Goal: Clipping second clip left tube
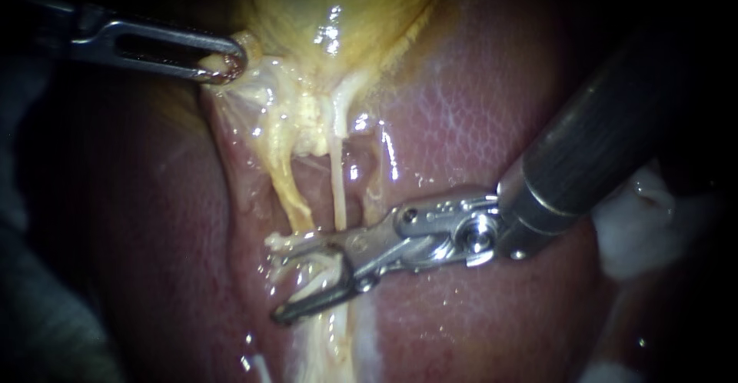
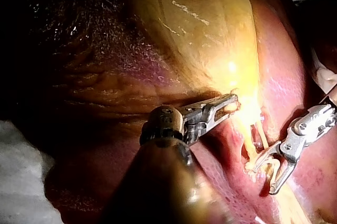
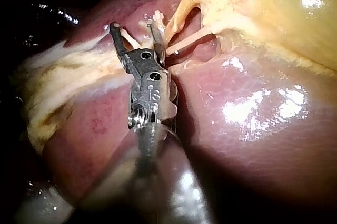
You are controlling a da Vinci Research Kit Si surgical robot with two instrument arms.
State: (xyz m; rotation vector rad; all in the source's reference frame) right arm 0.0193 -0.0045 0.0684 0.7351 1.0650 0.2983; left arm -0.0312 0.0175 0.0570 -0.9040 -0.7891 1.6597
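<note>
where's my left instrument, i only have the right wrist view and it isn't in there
Observer: The endoscope view has it. The left instrument comes in from the left, and its jaws are shut on the gallbladder at its narrow end.
Operator: ok and is anything lying near my right shaft that i can't see
Observer: Yes. In the endoscope view a white wad, gauze by the look of it, lies just past the shaft of the right instrument, on the side away from the open jaws.
</note>
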